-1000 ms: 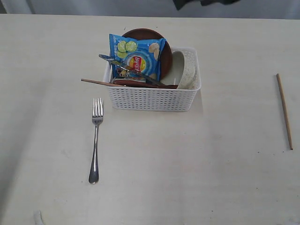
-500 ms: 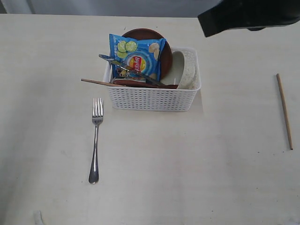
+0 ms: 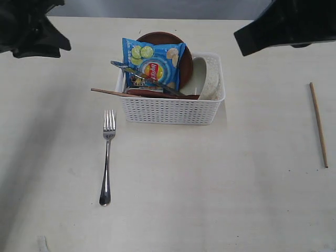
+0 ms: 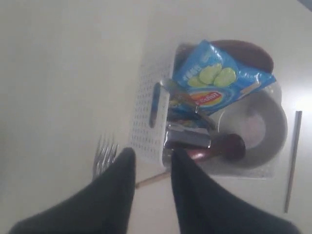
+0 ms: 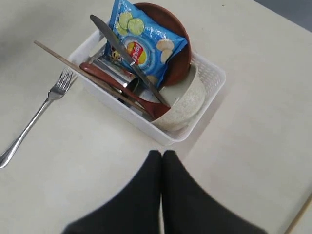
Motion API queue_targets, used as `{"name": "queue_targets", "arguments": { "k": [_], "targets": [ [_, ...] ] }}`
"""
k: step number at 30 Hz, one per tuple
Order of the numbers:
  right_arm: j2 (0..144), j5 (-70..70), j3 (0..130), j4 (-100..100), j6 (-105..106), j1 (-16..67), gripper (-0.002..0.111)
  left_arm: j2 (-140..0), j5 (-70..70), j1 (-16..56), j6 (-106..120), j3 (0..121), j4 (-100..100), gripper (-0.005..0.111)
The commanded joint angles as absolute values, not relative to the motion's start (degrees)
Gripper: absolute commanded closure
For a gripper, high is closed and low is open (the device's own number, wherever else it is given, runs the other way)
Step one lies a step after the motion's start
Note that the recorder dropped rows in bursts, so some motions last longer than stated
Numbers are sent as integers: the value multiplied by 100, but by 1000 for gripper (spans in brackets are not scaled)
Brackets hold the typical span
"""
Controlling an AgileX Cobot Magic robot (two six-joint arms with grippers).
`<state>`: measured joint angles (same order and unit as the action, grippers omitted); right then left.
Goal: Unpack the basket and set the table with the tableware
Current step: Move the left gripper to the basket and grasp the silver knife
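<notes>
**Desk:** Where's everything sitting?

**Me:** The fork and one chopstick lie on the table, well apart on opposite sides. The rest is packed in the basket. My left tool has its fingers apart and my right tool has its fingers pressed together. Both are empty and held off to either side of the basket.

**Desk:** What would you take first?

**Me:** Probably the knife. It rests on top, slanting across the chip bag, so nothing pins it. It's thin, stiff steel and I expect it to be slick. I'd pinch flat across the end that juts up over the rim, squarely, so it can't twist.

**Desk:** And the rest?

**Me:** The second chopstick pokes out past the basket wall. It should be light and rigid but apt to roll, so I'd take the jutting end. The bowl stands on edge beside the brown plate. Both look heavier and breakable, so I'd grip each by its rim and lift slowly. The bag is soft, and it isn't tableware.
</notes>
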<state>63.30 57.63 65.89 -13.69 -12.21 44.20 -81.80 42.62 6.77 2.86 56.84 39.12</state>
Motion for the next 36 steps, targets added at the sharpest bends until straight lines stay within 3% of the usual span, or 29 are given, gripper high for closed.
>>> {"name": "queue_targets", "arguments": {
  "k": [1,18,33,36],
  "targets": [
    [6293,5963,6588,-1345,-1227,4410,109,-9065,4450,722,724,6429,4097,63],
    [6290,5989,6588,-1250,-1241,4410,109,-11504,5958,722,2378,8058,5216,60],
    [6290,5989,6588,-1250,-1241,4410,109,-11814,5890,722,2971,8111,5573,61],
    [6290,5989,6588,-1250,-1241,4410,109,-11803,5890,722,3070,8111,5596,70]
  ]
}}
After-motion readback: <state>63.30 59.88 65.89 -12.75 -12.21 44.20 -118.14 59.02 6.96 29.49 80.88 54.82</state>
